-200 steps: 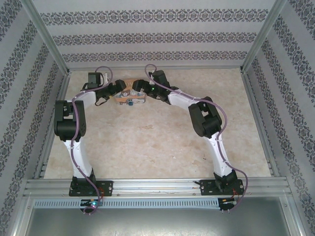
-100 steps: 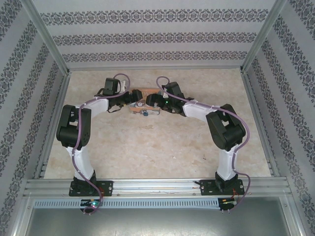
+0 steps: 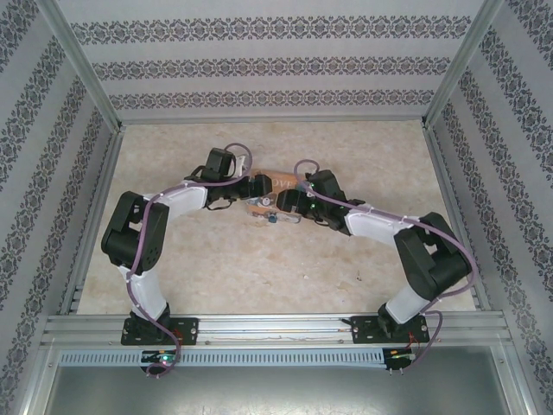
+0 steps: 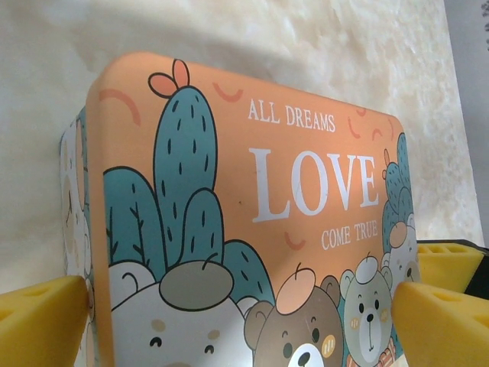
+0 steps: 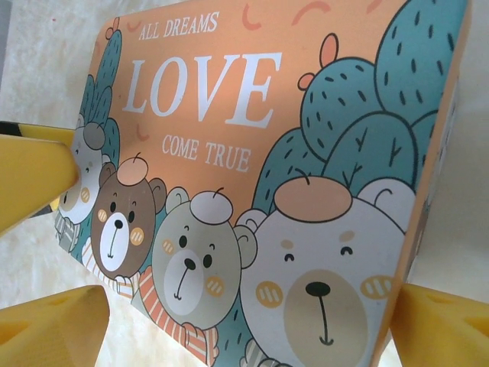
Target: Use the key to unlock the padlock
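Tin [image 4: 252, 214], lid shut, sits framed by left gripper [image 4: 241, 317] and right gripper [image 5: 244, 329].

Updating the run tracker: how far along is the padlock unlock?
Done: nothing visible toward unlocking. In hand: left gripper and right gripper both straddle the LOVE tin, jaws wide. Left: the padlock at the tin's near edge looks untouched; fetching the key, inserting and turning all remain.

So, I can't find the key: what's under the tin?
The tin hides its underside, so a key there cannot be ruled out. Beige table shows around it, and the small padlock sits at its near edge.
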`<state>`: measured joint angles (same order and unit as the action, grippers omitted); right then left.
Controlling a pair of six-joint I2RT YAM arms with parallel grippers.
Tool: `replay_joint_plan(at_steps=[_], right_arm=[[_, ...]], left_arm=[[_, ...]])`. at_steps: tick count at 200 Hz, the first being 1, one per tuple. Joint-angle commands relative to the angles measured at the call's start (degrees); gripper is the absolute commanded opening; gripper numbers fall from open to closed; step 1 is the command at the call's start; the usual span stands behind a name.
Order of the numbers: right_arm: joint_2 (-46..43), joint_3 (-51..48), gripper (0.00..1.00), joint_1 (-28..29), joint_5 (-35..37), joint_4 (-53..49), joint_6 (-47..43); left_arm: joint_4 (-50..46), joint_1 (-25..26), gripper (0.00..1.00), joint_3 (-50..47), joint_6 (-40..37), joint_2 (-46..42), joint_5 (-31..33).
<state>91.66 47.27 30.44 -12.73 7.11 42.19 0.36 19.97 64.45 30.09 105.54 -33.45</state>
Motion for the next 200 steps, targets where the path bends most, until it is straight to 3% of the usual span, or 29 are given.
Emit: replay_joint_plan(at_steps=[1,62,88,130,200], right_arm=[[-3.9,-2.3,0.92,2.2,-0.8,2.7,1.0],[-8.9,-5.6,0.88,2.7,2.2,-1.7,1.1],[-10.0,-4.7,0.93,2.6,5.2,-5.7,-0.7],[-14.2,-2.3,0.98,0.5,11.1,-18.4,-4.5],[-27.0,-3.3,0.98,-8.4,14.3,-42.9,1.9]], left_arm=[[-0.3,4.9,1.00,-0.9,2.5,-1.6,-8.2],[-0.3,5.3,1.00,1.5,2.2,0.8,-6.9],[0.1,5.2,1.00,1.9,2.8,1.1,-5.0],[-1.9,4.1,1.00,2.2,2.1,-2.0,0.8],[-1.1,0.8,0.99,-6.8,0.6,-15.9,12.2]])
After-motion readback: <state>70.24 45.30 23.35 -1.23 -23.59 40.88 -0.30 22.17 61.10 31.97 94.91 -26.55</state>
